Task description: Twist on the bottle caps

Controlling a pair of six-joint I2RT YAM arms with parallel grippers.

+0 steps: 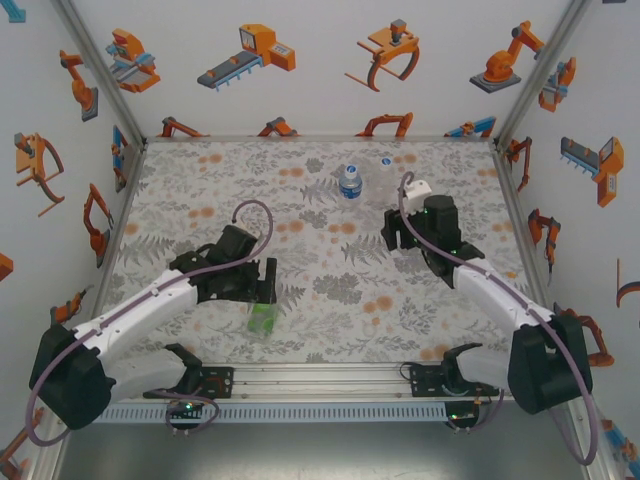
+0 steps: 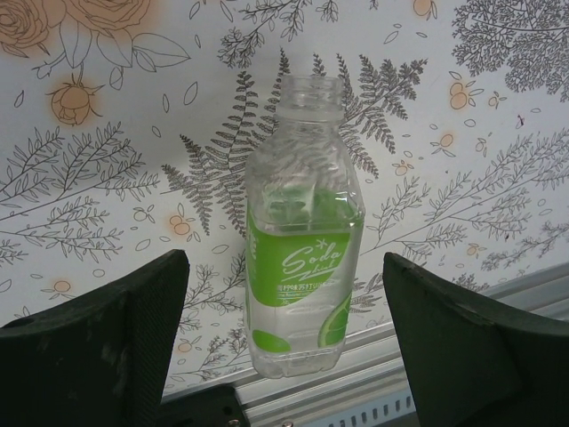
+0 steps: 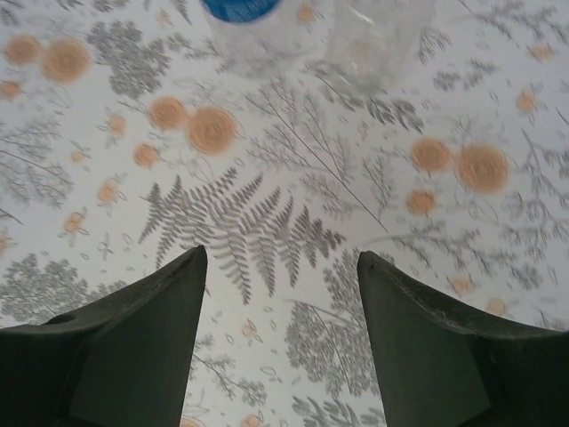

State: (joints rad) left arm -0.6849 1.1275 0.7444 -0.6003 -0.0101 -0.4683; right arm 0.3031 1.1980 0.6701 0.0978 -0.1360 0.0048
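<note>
Robot lab cell: aluminium frame (image 1: 101, 70), robot-print walls (image 1: 320, 100)

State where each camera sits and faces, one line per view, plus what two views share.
Top external: above and behind the arms, looking down on the floral table; both arms, left gripper and right gripper show.
Left wrist: on the left arm, facing the uncapped green-label bottle between its own fingers.
Right wrist: on the right arm, facing the table and blue-label bottle; its own fingers show.
Shared: top external and left wrist both show the green-label bottle.
</note>
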